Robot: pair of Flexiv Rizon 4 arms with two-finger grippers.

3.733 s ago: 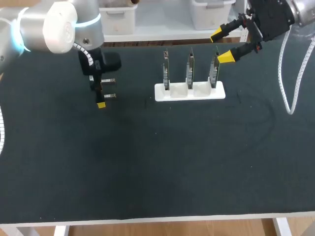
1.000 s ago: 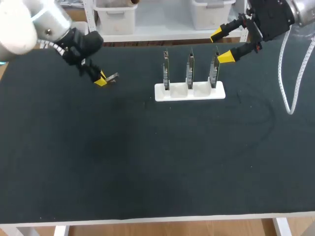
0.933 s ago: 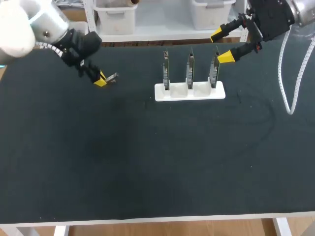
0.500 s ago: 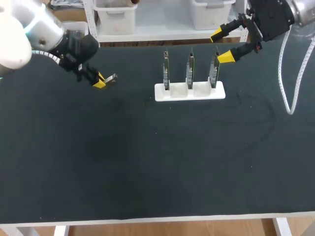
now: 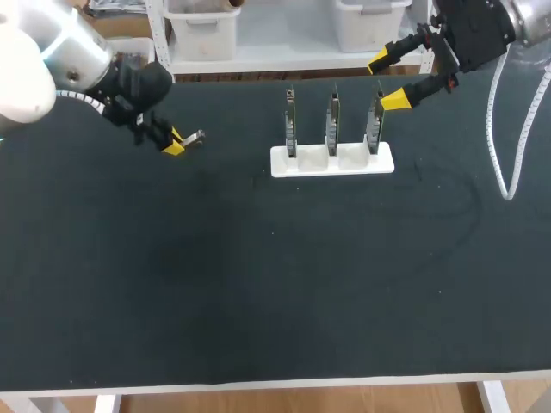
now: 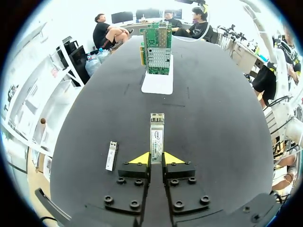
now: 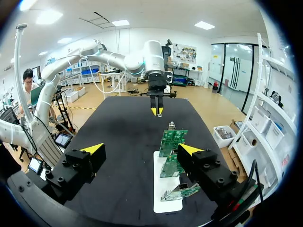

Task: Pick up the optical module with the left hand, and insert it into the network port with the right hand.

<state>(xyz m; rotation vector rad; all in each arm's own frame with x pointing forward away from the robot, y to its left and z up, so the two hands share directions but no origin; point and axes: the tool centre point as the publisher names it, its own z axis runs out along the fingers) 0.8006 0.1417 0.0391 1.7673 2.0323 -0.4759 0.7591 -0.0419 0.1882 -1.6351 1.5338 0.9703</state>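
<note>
My left gripper (image 5: 175,143) hovers over the table's far left, shut on a slim silver optical module (image 5: 195,136). In the left wrist view the module (image 6: 156,137) sticks out ahead of the closed yellow tips (image 6: 156,159), aimed at the network cards (image 6: 158,45). A second module (image 6: 111,155) lies on the mat beside that gripper. Three green network cards (image 5: 332,120) stand upright in a white holder (image 5: 331,161). My right gripper (image 5: 387,81) hangs open above the holder's right end; in its own view the wide-apart fingers (image 7: 141,149) frame the cards (image 7: 169,142), and my left gripper (image 7: 156,111) shows beyond.
The black mat (image 5: 275,275) covers the table, with broad bare room in front of the holder. A white cable (image 5: 498,146) dangles from my right arm over the mat's right side.
Since the earliest frame my left gripper has lifted the module and tilted it toward the holder. Over the last second it has held still. The right arm has stayed still.
</note>
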